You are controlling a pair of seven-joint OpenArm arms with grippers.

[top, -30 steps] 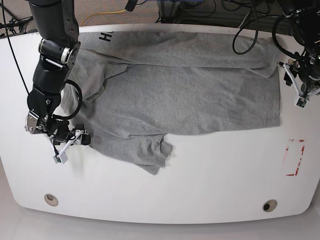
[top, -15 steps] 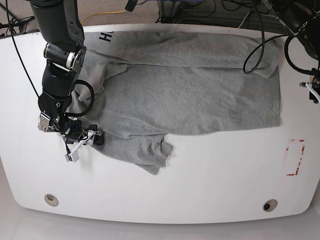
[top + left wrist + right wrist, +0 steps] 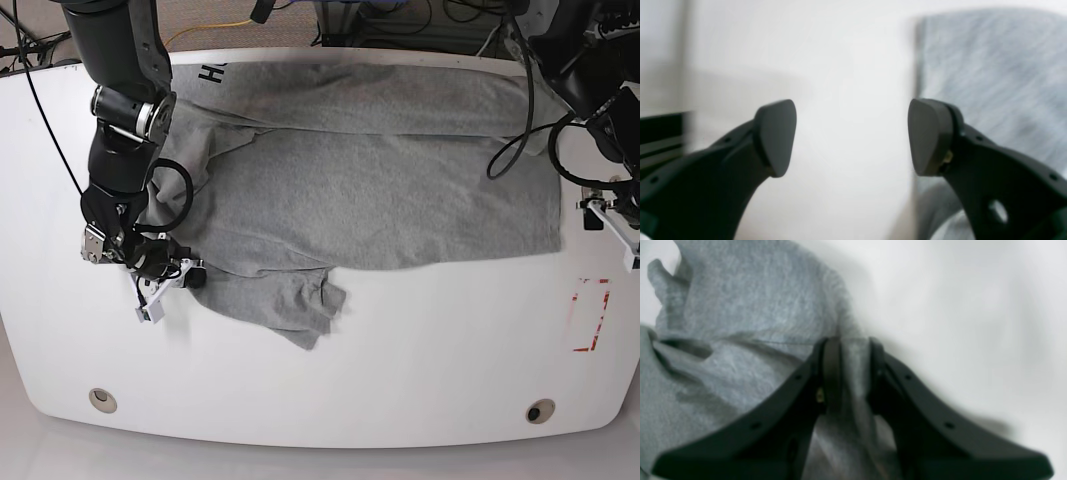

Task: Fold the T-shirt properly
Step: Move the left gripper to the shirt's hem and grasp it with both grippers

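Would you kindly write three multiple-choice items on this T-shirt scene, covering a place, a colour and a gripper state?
1. Where is the right gripper?
A. at the T-shirt's edge
B. over the red mark
C. off the table

2. What colour is the T-shirt?
A. blue
B. grey
C. white

3. How does the left gripper stand?
A. shut on cloth
B. shut on nothing
C. open, holding nothing

Answers:
1 A, the right wrist view shows its jaws pinching a grey fold.
2 B, heather grey in every view.
3 C, the left wrist view shows wide-apart pads over bare white table.

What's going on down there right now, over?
Right end effector shut on shirt edge. Left end effector open, empty, beside shirt's hem. Shirt half folded on table. Nothing blocking.
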